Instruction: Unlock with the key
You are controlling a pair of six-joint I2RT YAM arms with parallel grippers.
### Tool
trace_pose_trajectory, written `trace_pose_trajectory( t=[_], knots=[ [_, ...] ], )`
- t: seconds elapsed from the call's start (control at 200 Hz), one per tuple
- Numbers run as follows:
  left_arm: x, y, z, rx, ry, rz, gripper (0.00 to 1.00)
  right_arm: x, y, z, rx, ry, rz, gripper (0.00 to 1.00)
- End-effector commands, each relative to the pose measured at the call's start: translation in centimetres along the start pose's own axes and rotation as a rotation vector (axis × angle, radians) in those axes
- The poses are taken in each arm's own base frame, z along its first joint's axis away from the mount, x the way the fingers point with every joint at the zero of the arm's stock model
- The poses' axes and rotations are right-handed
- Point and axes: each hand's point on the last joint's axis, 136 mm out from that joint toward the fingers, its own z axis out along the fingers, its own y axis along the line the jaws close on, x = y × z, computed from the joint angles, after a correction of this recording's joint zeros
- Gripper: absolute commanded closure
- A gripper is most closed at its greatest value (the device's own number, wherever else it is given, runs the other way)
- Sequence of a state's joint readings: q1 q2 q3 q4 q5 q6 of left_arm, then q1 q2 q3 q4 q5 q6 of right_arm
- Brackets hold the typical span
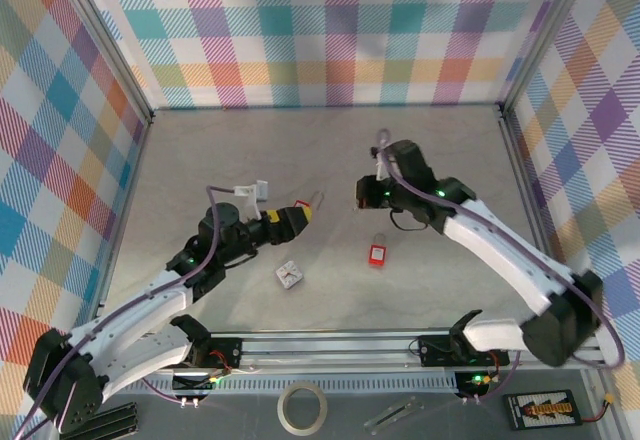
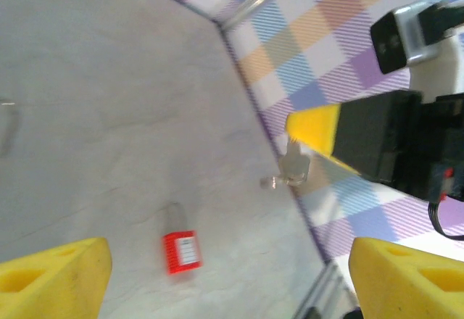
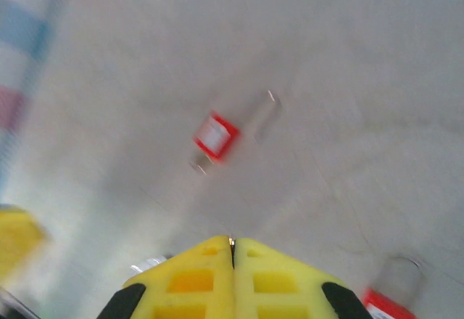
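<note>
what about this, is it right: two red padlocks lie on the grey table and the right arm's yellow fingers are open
No. The right arm's yellow fingers are shut, as the right wrist view shows. Two red padlocks do lie on the grey table.

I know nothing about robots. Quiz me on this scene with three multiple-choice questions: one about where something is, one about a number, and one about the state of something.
1. Where is the key?
A) lying flat by itself
B) at the right gripper's fingertips
C) stuck in a padlock

2. How many red padlocks are in sight?
A) one
B) two
C) four

3. How is the left gripper?
A) open and empty
B) shut on a padlock
C) shut on the key

Answers:
1 B: the left wrist view shows the key hanging from the right gripper's yellow tip.
2 B: one padlock lies mid-table and another padlock lies beside the left gripper.
3 A: its yellow fingers stand wide apart with nothing between them.
</note>
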State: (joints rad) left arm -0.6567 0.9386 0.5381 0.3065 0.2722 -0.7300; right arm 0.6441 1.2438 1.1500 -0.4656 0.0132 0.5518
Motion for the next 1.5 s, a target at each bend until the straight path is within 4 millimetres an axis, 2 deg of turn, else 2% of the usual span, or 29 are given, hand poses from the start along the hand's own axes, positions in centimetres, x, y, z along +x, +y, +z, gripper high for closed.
trace_pose_trajectory(
  t=[0.0,0.145,0.275,0.57,0.765,0.905,1.495],
  knots=[
    [-2.7,-5.8,0.7,0.264,-0.134,-0.038,0.16,-4.1,3.8,-2.0,-0.22,-0.207,0.184,1.0],
    [-4.0,-8.8,2.1,0.413,-0.202,-0.089,0.16,-4.9,5.6,-2.9,-0.359,-0.244,0.297,1.0],
    [-4.7,-10.2,3.1,0.499,-0.224,-0.138,0.18,-4.7,6.1,-3.1,-0.407,-0.248,0.328,1.0],
    [-5.1,-8.6,4.1,0.477,-0.291,-0.224,0.28,-4.7,6.3,-4.0,-0.473,-0.294,0.394,1.0],
    [-5.6,-9.7,4.3,0.548,-0.304,-0.268,0.37,-5.1,6.2,-4.4,-0.516,-0.342,0.426,1.0],
    [-5.8,-11.0,4.2,0.584,-0.29,-0.267,0.38,-5.3,6.0,-4.6,-0.539,-0.38,0.445,1.0],
    [-4.8,-11.2,6.1,0.595,-0.222,-0.369,0.46,-5.6,5.4,-5.7,-0.595,-0.472,0.473,1.0]
  ],
)
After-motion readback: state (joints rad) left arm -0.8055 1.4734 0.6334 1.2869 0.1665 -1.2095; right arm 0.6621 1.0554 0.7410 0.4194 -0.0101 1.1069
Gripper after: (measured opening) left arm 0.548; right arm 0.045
